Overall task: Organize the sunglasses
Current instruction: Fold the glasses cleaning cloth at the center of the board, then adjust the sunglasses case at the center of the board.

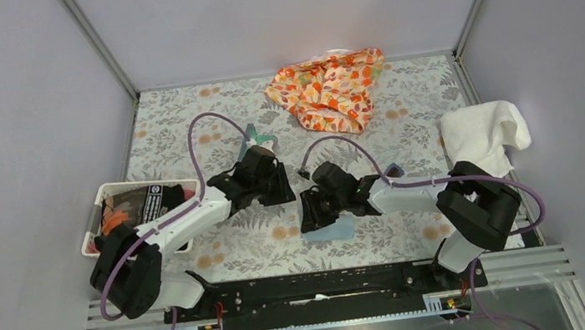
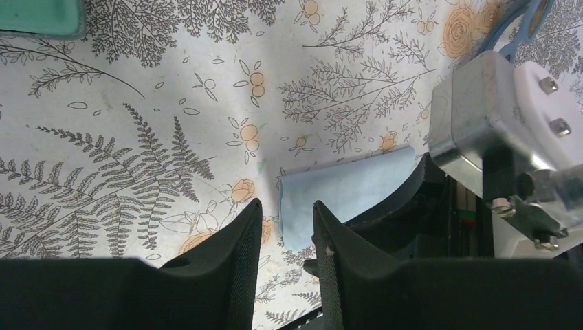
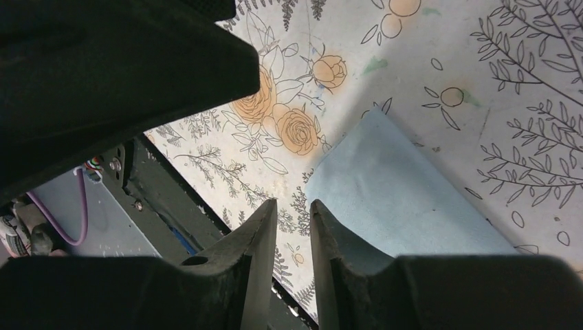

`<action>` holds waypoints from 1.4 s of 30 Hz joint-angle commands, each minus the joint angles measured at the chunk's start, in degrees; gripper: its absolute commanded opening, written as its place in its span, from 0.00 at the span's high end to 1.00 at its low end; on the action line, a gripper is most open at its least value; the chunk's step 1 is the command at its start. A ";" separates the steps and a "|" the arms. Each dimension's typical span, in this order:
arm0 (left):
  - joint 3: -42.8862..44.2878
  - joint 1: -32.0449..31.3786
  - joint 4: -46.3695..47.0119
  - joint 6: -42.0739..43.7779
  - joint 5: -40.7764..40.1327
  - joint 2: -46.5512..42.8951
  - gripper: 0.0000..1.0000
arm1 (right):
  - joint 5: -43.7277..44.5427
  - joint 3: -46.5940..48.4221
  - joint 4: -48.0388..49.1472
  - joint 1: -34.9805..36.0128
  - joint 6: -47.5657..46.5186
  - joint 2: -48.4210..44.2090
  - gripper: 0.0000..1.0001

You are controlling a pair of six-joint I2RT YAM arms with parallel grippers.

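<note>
The sunglasses show only as a bit of blue frame [image 1: 393,171] with a dark lens beside my right arm, and as a blue curve [image 2: 520,27] at the top right of the left wrist view. A light blue cloth [image 1: 337,228] lies flat on the floral table under my right gripper [image 1: 311,220]. The cloth also shows in the left wrist view [image 2: 344,189] and the right wrist view [image 3: 405,192]. The case, teal inside [image 1: 257,140], lies behind my left gripper [image 1: 282,191]. Both grippers [image 2: 287,206] [image 3: 293,204] hover low with jaws slightly apart and hold nothing.
An orange floral fabric [image 1: 330,89] lies at the back centre. A white towel [image 1: 483,133] sits at the right edge. A white basket [image 1: 107,189] with dark items stands at the left. A black rail [image 1: 321,283] runs along the near edge.
</note>
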 commanded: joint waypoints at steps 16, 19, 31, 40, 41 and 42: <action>10.21 1.37 -4.68 -0.19 -14.16 10.73 0.61 | 12.06 -4.19 -11.27 -13.67 -2.66 -20.54 0.67; 17.14 2.67 -6.59 0.65 -18.14 16.79 0.61 | 13.31 -4.31 -13.03 -16.55 -2.96 -23.70 0.67; 40.00 9.97 -10.91 7.68 -24.09 35.65 0.49 | 12.30 -6.08 -14.10 -16.85 -1.91 -25.83 0.67; 46.14 12.22 -10.66 12.91 -19.46 44.70 0.49 | 11.27 -5.64 -14.55 -16.84 -1.74 -25.80 0.67; 45.70 12.22 -10.25 13.50 -18.43 44.86 0.48 | 11.36 -5.63 -14.68 -16.88 -1.69 -25.95 0.66; 45.10 12.22 -9.95 13.94 -17.51 44.92 0.49 | 11.44 -5.80 -14.71 -16.82 -1.65 -26.12 0.67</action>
